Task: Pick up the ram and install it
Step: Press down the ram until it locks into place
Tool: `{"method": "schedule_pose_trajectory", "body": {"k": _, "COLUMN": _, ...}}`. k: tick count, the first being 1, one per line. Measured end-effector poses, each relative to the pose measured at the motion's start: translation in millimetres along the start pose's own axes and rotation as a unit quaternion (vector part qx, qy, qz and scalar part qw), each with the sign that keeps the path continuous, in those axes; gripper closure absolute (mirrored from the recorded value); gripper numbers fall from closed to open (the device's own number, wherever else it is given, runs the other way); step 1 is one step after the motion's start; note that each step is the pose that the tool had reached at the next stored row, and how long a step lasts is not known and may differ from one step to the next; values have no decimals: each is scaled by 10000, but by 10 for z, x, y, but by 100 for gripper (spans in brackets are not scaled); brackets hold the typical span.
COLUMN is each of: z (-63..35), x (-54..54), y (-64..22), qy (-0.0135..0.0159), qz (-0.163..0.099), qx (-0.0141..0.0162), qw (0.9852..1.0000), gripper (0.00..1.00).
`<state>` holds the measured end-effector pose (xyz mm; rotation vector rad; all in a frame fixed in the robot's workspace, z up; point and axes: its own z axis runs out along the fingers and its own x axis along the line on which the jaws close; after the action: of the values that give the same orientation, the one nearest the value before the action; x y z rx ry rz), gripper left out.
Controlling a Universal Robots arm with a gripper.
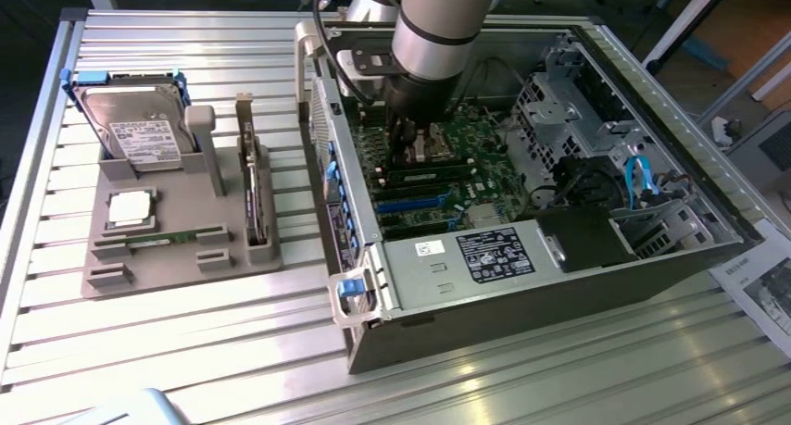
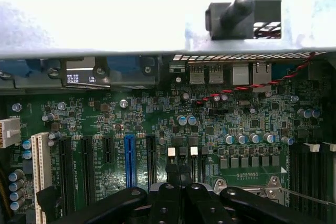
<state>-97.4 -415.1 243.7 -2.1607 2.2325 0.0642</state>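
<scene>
— Exterior view first: what does the grey moulded holder [image 1: 185, 258] on the slatted metal counter [image 1: 520, 369] carry?
— A hard drive [image 1: 136, 133] in blue brackets stands in its rear pocket, a square silver processor [image 1: 130, 209] lies flat in a recess, a dark card [image 1: 254, 198] stands on edge in a slot, and a thin green stick [image 1: 161, 237] lies in the front groove.
— And the open computer case [image 1: 692, 249]?
— A green motherboard [image 1: 476, 189], a silver-grey power supply [image 1: 495, 254] with a white label, blue cables [image 1: 636, 180] and a perforated metal cage.
— Where is the ram [image 1: 427, 177]?
— It lies long and narrow along the board, directly under the tool [image 1: 414, 158]. I cannot tell if they touch.
— How do the black fingers [image 2: 169, 174] stand?
— In the wrist view they are pressed together, pinching nothing I can see, above black slots beside one blue slot [image 2: 130, 161].
</scene>
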Motion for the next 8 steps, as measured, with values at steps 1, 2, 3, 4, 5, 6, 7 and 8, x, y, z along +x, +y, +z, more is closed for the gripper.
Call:
{"method": "schedule_pose_trajectory", "body": {"k": 1, "z": 0, "x": 0, "y": 0, "qy": 0, "qz": 0, "qx": 0, "qw": 10000, "gripper": 90}}
{"method": "schedule_pose_trajectory", "body": {"k": 2, "z": 2, "x": 0, "y": 0, "qy": -1, "qz": 0, "qx": 0, "qw": 10000, "gripper": 90}}
{"method": "schedule_pose_trajectory", "body": {"k": 3, "z": 10, "x": 0, "y": 0, "qy": -2, "qz": 0, "qx": 1, "qw": 10000, "gripper": 90}}
{"method": "schedule_pose_trajectory", "body": {"k": 4, "z": 17, "x": 0, "y": 0, "qy": -2, "qz": 0, "qx": 1, "qw": 10000, "gripper": 90}}
{"method": "schedule_pose_trajectory", "body": {"k": 5, "z": 26, "x": 1, "y": 0, "qy": -1, "qz": 0, "qx": 1, "qw": 10000, "gripper": 90}}
{"method": "schedule_pose_trajectory", "body": {"k": 6, "z": 36, "x": 2, "y": 0, "qy": -1, "qz": 0, "qx": 2, "qw": 10000, "gripper": 90}}
{"method": "schedule_pose_trajectory", "body": {"k": 7, "z": 47, "x": 2, "y": 0, "qy": -1, "qz": 0, "qx": 2, "qw": 10000, "gripper": 90}}
{"method": "schedule_pose_trajectory", "body": {"k": 8, "z": 58, "x": 3, "y": 0, "qy": -1, "qz": 0, "qx": 3, "qw": 10000, "gripper": 90}}
